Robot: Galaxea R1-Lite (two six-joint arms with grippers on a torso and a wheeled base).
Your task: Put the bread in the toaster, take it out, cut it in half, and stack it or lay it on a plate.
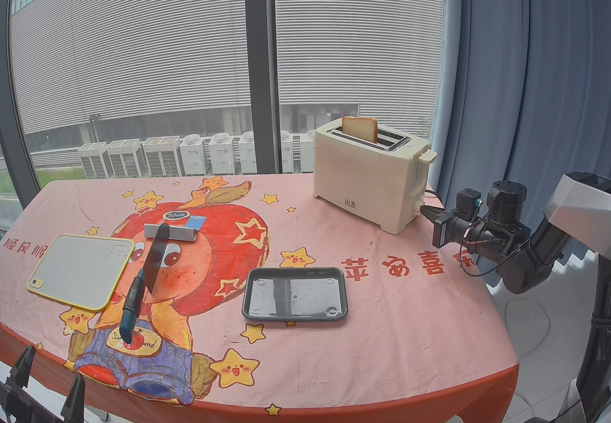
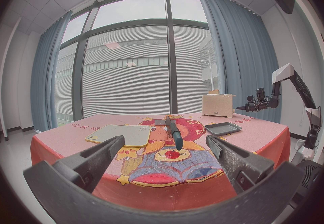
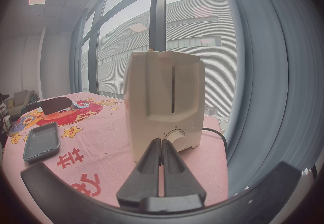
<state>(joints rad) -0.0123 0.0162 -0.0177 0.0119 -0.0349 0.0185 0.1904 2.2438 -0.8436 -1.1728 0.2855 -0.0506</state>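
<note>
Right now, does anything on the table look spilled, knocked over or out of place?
Nothing stands out. The bread stands upright in the toaster, the knife leans on its rest, and the tray lies flat.

Left gripper (image 2: 164, 143) off the near edge of the table (image 2: 266, 133), jaws wide apart. With 12 o'clock toward the window: knife (image 2: 173, 132) mid-table, blade against a small grey stand (image 2: 159, 122). Cutting board (image 2: 119, 134) at its 9 o'clock, tray (image 2: 222, 128) at 3. Toaster (image 2: 217, 105) at 2, bread (image 2: 213, 92) poking from its top. Right gripper (image 2: 240, 108) at the toaster's 3 o'clock.
</note>
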